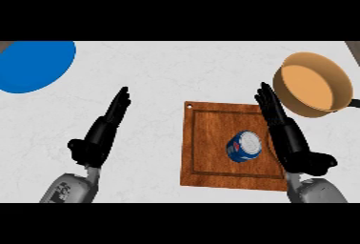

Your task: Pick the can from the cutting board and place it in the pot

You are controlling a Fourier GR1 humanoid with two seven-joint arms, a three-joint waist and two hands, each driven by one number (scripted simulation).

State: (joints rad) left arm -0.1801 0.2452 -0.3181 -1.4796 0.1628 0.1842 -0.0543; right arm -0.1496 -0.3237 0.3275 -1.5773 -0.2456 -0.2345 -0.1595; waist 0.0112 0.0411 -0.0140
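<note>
A blue and white can (244, 146) stands upright on the brown wooden cutting board (211, 157), towards the board's right side. The tan pot (313, 85) sits at the far right, beyond the board's upper right corner. My right hand (288, 136) is open with straight fingers, standing just right of the can over the board's right edge, apart from the can. My left hand (105, 128) is open and rests on the counter well left of the board.
A blue plate (32, 64) lies at the far left corner of the white counter. The pot's dark handle (354, 102) points right, out of the view.
</note>
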